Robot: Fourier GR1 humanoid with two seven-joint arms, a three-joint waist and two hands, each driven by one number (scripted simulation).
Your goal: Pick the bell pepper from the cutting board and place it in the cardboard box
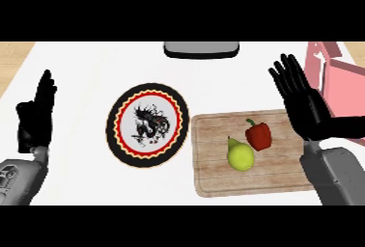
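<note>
Right hand (308, 103): black fingers (288, 77) straight, slightly spread, pointing up and away, holding nothing. It hangs over the far right corner of the pale wooden cutting board (214, 166), w/ its grey forearm (333, 176) coming in along the board's right edge. Just right of that hand, partly behind it, sits the pink cardboard box (339, 77) w/ open flaps, at the counter's right side.

Left hand (35, 118): black, seen edge-on, fingers straight & held together, upright, resting near the left edge of the white counter (78, 62). Nothing in it. Grey forearm (20, 181) below it.

The red bell pepper (259, 135), w/ short green stem, lies on the cutting board, upper middle, near the right hand but apart from it. A yellow-green pear (240, 155) stands just beside it, lower left; the two look to be touching or very nearly so, can't tell which.

Left of the board, close by its edge: a round plate (147, 125) w/ black scalloped rim, red & yellow ring, white centre w/ a black dragon figure. At the far edge of the counter, centre: a grey rounded object (202, 49), only partly in view.
</note>
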